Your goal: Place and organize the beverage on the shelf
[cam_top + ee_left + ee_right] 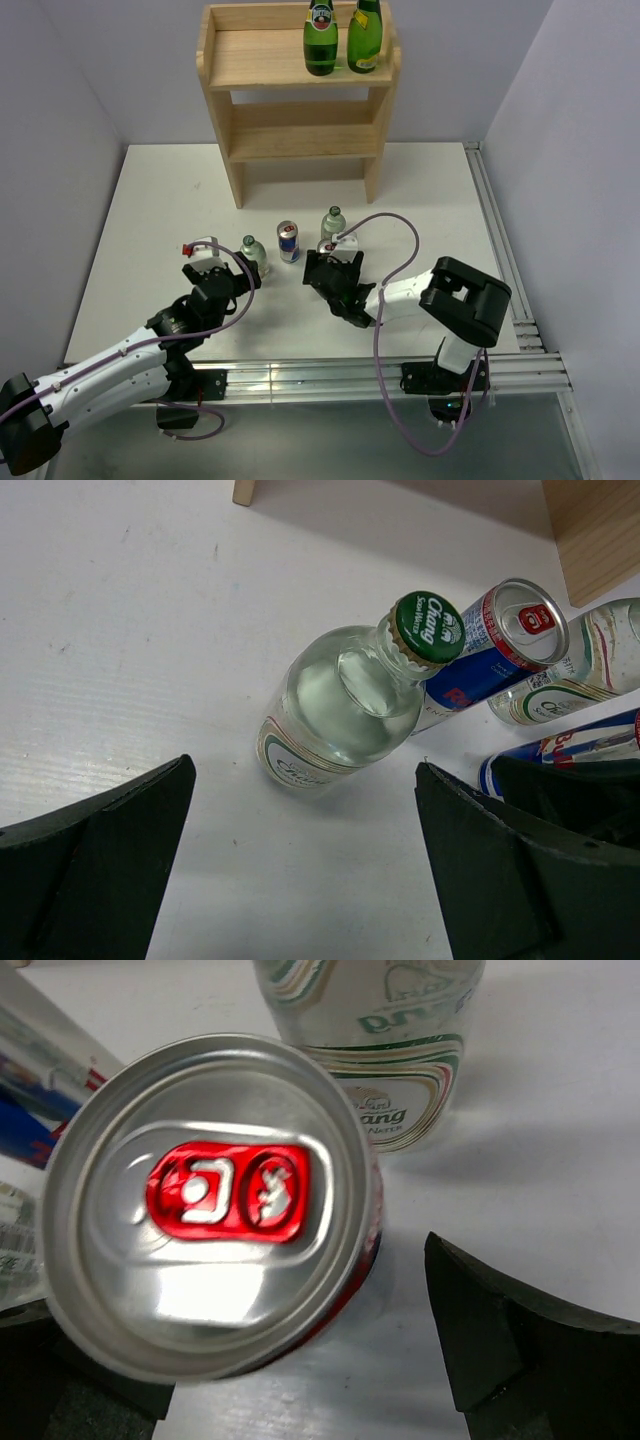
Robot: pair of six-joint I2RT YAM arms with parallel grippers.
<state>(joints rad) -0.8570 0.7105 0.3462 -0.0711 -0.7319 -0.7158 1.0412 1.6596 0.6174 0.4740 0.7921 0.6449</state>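
Observation:
The wooden shelf [300, 100] stands at the back with two green bottles [320, 40] on its top tier. On the table stand a clear green-capped bottle [254, 250] [340, 700], a blue and silver can [288, 241] [500, 645], a second clear bottle [333, 222] [390, 1050] and a second can [325, 248] [210, 1200]. My left gripper [243, 272] [305, 860] is open just short of the green-capped bottle. My right gripper [332, 268] [290, 1360] is open with the second can between its fingers. That can sits close to the left finger, and the right finger [500, 1340] stands apart from it.
The shelf's two lower tiers [305, 140] hold nothing that I can see. A metal rail [500, 250] runs along the table's right and near edges. Grey walls close in on both sides. The drinks stand close together between the two grippers.

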